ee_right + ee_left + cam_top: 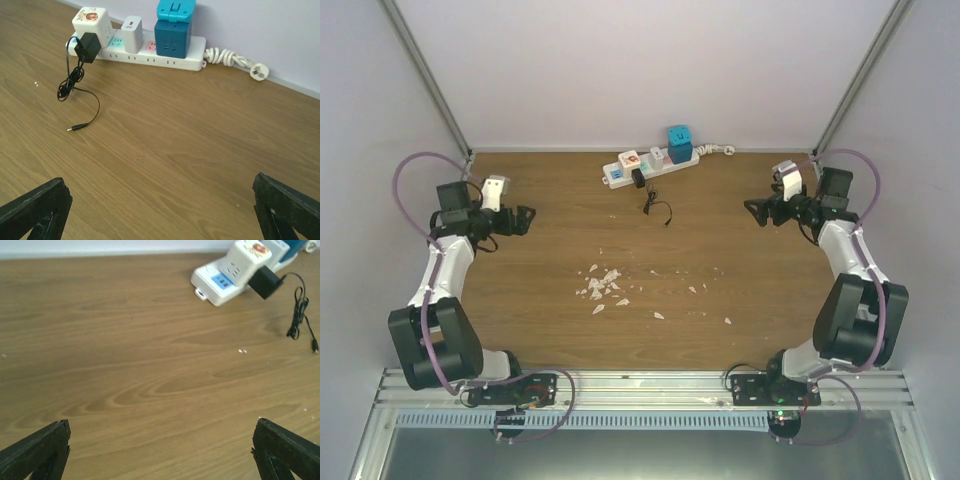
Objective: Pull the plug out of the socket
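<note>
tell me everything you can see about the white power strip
The power strip is a long white plastic-looking bar lying flat on the wooden table by the back wall. Its outlets sit on coloured squares. Plugged in are a white cube adapter with a black power adapter on its side, a small white charger and a blue cube adapter. Its short coiled cord ends in a loose plug.

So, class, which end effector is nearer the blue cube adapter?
Right. The right end effector is to the right of the blue cube adapter and nearer the bases; the left end effector is much farther, off to its left.
</note>
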Controlling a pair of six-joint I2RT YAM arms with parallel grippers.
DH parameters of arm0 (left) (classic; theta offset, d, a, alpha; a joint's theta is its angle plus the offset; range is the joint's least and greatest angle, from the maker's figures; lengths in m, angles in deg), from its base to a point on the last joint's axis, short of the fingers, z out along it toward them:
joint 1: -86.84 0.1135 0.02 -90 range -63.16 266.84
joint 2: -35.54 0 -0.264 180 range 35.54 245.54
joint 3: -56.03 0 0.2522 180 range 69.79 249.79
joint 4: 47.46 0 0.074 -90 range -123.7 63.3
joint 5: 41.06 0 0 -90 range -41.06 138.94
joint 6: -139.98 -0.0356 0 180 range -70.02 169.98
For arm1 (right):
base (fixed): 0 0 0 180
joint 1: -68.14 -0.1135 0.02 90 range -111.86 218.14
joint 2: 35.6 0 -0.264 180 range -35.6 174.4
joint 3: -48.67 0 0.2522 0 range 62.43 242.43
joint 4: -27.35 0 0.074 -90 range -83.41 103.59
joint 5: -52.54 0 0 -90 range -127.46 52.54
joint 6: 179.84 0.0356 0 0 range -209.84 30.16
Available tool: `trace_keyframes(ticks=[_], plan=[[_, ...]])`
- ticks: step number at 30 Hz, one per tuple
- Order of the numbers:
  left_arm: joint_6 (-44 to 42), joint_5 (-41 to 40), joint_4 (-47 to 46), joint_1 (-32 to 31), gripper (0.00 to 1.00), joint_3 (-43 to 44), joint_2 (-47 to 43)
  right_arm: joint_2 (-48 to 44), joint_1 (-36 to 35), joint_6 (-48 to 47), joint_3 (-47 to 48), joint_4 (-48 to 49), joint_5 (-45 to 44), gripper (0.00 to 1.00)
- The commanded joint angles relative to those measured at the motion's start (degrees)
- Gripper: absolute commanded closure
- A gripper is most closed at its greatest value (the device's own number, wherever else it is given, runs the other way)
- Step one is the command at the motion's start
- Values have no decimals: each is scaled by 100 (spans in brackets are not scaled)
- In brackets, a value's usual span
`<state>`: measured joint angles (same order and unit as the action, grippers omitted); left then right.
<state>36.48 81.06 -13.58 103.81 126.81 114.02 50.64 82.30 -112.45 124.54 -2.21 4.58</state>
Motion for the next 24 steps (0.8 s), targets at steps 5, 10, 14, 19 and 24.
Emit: trace_keyframes(ticks=[5, 10, 14, 19, 24], plan=[[-224, 251, -202, -378, 1, -146, 220, 829, -210, -189, 582, -317, -59, 0], [-341, 827, -25, -561, 1, 389, 932, 1574, -217, 47, 1169, -363, -18, 0], [-319, 1062, 60, -777, 1, 965, 1617, 2262, -166, 392, 1832, -381, 4, 0], [-286, 1083, -21, -1011, 1, 1303, 2060, 3188, -99, 911, 2882, -422, 10, 0], [-190, 1172, -146, -1093, 1, 1399, 2383, 3835, -87, 1505, 3611, -140, -161, 0]])
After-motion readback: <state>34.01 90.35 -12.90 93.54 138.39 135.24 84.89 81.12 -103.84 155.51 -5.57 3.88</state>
